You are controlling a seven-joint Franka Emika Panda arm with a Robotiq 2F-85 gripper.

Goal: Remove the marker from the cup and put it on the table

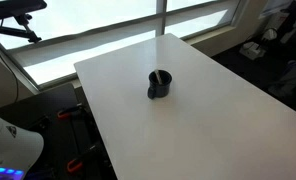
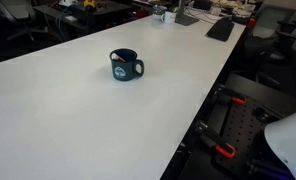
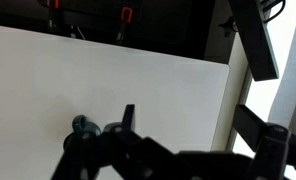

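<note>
The dark cup [image 1: 160, 83] with a side handle stands upright near the middle of the white table [image 1: 208, 120]. It shows in both exterior views [image 2: 125, 65] on the table [image 2: 78, 120]. The light marker can be made out in the cup. In the wrist view my gripper [image 3: 188, 112] is a dark silhouette high above the table [image 3: 138, 75], with its fingers spread wide and nothing between them. The cup [image 3: 81, 125] appears small at the lower left, partly behind the gripper body. The gripper is out of frame in both exterior views.
Red clamps [image 3: 125, 14] sit by the table's edge near the white robot base [image 1: 8, 150]. A dark keyboard-like object [image 2: 220, 28] and clutter lie at the table's far end. Windows [image 1: 98, 25] run behind the table.
</note>
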